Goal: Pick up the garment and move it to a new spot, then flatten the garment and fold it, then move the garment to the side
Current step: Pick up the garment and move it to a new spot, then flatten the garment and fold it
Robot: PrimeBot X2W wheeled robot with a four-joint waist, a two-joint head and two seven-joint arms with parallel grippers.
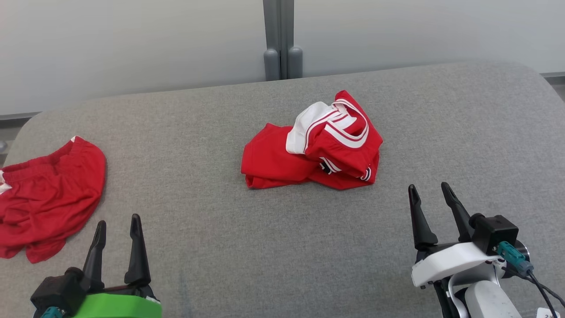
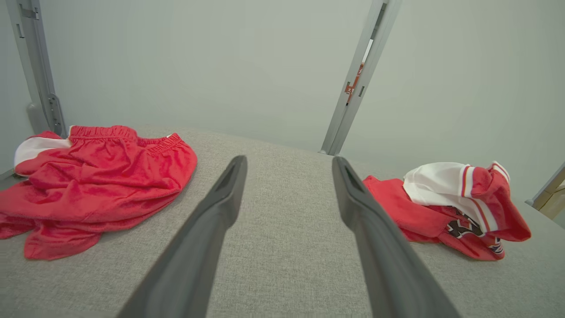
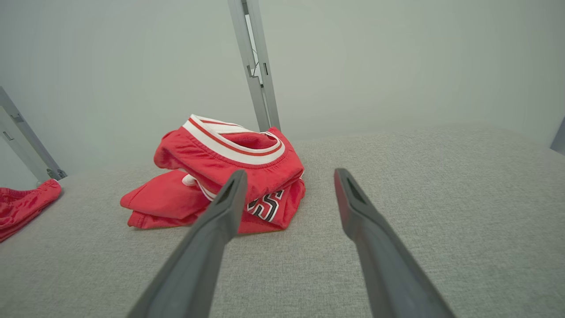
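Note:
A crumpled red garment [image 1: 313, 154] with white striped trim and dark lettering lies bunched in the middle of the grey fabric surface [image 1: 220, 256]. It lies right of my left fingers in the left wrist view [image 2: 446, 212] and just beyond my right gripper's left finger in the right wrist view [image 3: 220, 176]. A second garment, red and white shorts [image 1: 48, 194] [image 2: 88, 185], lies loosely at the left edge. My left gripper [image 1: 118, 220] [image 2: 289, 160] hovers open and empty right of the shorts. My right gripper [image 1: 429, 186] [image 3: 290, 172] is open and empty, near and right of the bunched garment.
A grey post [image 1: 282, 44] stands against the pale wall behind the surface's far edge. The surface has rounded far corners. The shorts [image 3: 22, 203] reach the left edge, partly out of frame.

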